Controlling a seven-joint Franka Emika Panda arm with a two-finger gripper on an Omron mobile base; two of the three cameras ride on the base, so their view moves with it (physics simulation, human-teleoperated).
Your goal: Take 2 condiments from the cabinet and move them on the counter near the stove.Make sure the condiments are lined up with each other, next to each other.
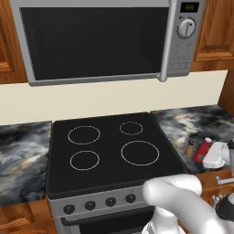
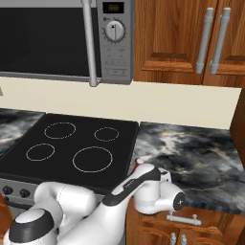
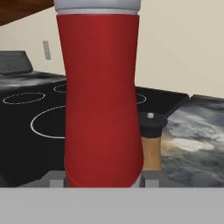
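Hand view, nearest: the red bottle (image 3: 101, 100) stands upright between the gripper (image 3: 103, 180) finger tips, which sit narrow against its base on both sides, so it is gripped. Just behind, right of it, the tan shaker (image 3: 151, 144) with black cap stands on the counter (image 3: 192, 144) beside the stove (image 3: 39, 127) edge.

Left base view shows both side by side, shaker (image 1: 189, 148) then bottle (image 1: 202, 149), near the counter's (image 1: 192, 123) front edge, just right of the stove (image 1: 109, 151). Right base view: the hand covers nearly all of the bottle (image 2: 138, 164). Counter (image 2: 191, 153) behind lies open to the wall. Microwave (image 1: 100, 39) hangs above.
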